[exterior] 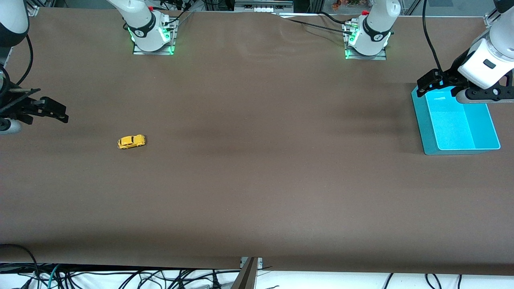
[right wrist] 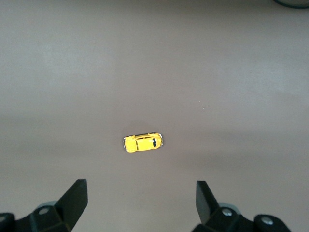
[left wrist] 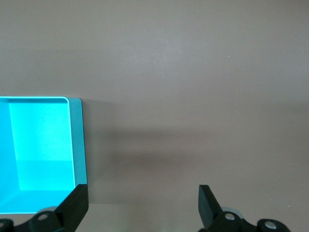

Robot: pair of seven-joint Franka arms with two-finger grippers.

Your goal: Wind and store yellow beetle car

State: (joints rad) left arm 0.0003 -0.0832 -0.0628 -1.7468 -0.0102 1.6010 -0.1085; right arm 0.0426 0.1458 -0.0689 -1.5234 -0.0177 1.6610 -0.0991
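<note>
The tiny yellow-orange beetle-shaped toy car (exterior: 131, 141) sits on its wheels on the brown worktop (exterior: 257, 180), long axis along the worktop's length. The right gripper (right wrist: 140, 203) hovers over it, fingers wide; the left gripper (left wrist: 143, 205), fingers wide, waits above the worktop beside the teal plastic bin (exterior: 457, 124).

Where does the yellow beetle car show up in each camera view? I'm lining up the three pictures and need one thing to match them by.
Front view: the yellow beetle car sits on the brown table toward the right arm's end, apart from the teal bin.
Left wrist view: not in it; only the bin and table show.
Right wrist view: the car lies mid-picture, ahead of the open right gripper.
Shared landmark: the brown table surface.
</note>
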